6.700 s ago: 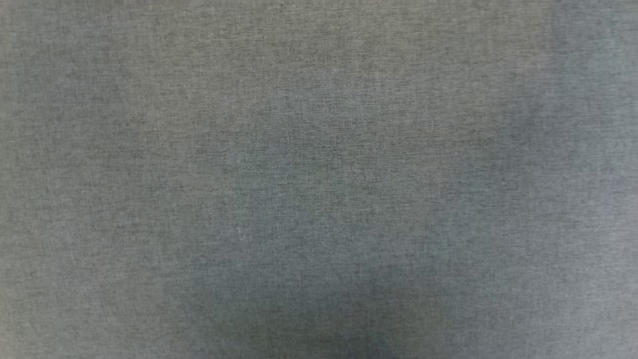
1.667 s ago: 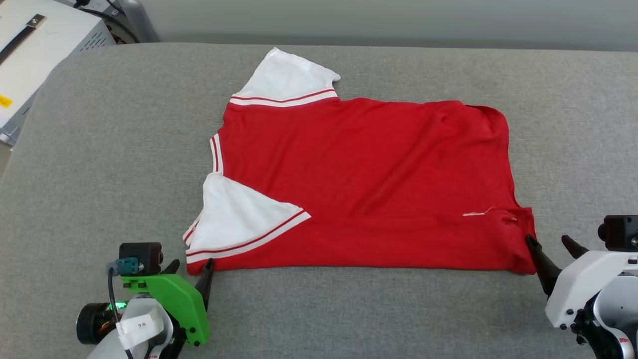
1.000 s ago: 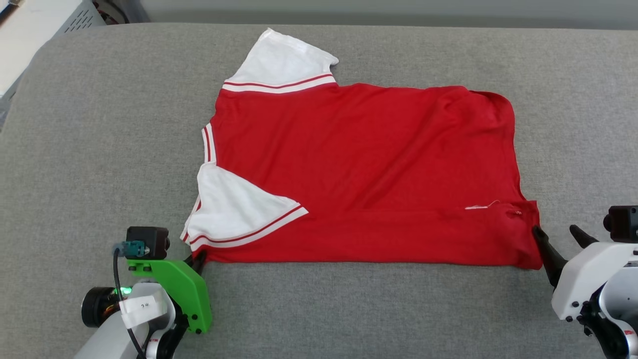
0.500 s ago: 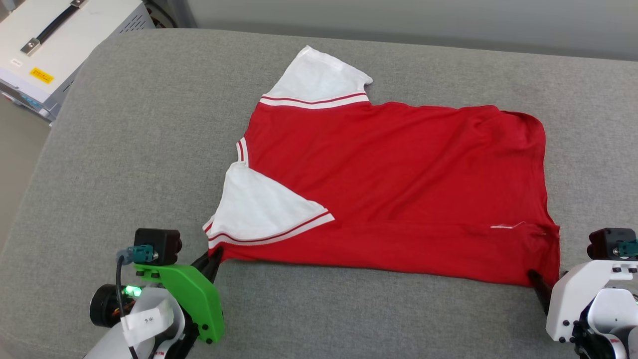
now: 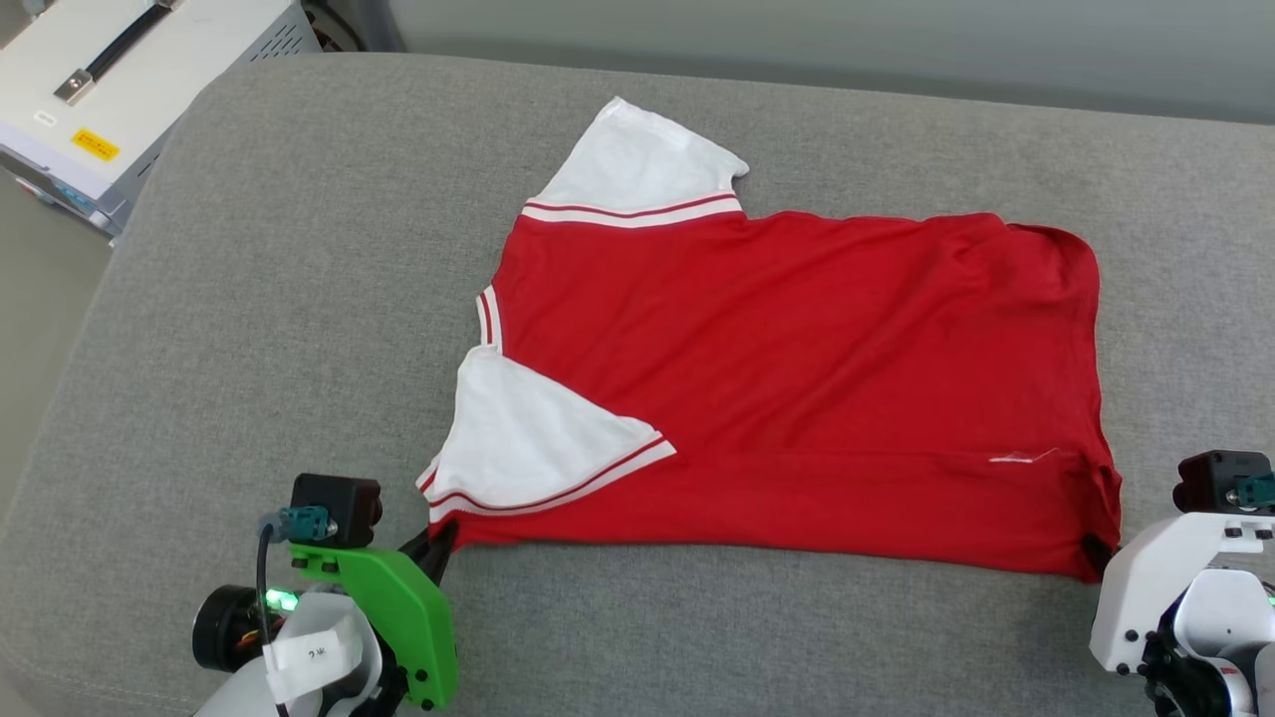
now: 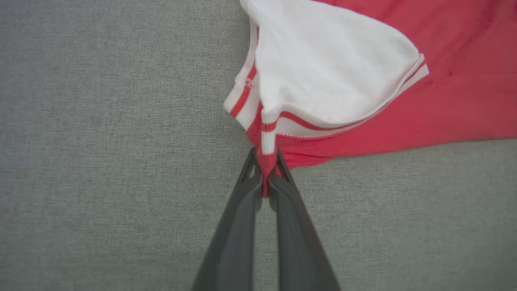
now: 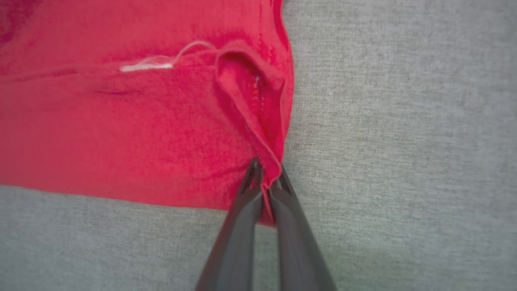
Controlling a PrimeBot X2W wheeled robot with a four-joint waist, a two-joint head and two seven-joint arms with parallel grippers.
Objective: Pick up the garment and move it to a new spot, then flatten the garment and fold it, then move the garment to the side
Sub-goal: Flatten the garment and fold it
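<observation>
Left gripper (image 5: 441,543) pinches the garment (image 5: 797,368) at its near left corner, fingers pressed together on red cloth just beside the folded-over white sleeve (image 5: 528,438). Right gripper (image 5: 1098,550) likewise pinches the near right hem corner, with a small fold of cloth bunched at its tips. Garment lies mostly flat, plain red side up, on the grey fabric surface (image 5: 249,299), collar end to the left and the second white sleeve (image 5: 637,164) pointing far; a white equipment case (image 5: 129,80) sits off the far left edge.

no readable text, yellow sticker (image 5: 95,145) on white case (image 5: 189,45) too small
</observation>
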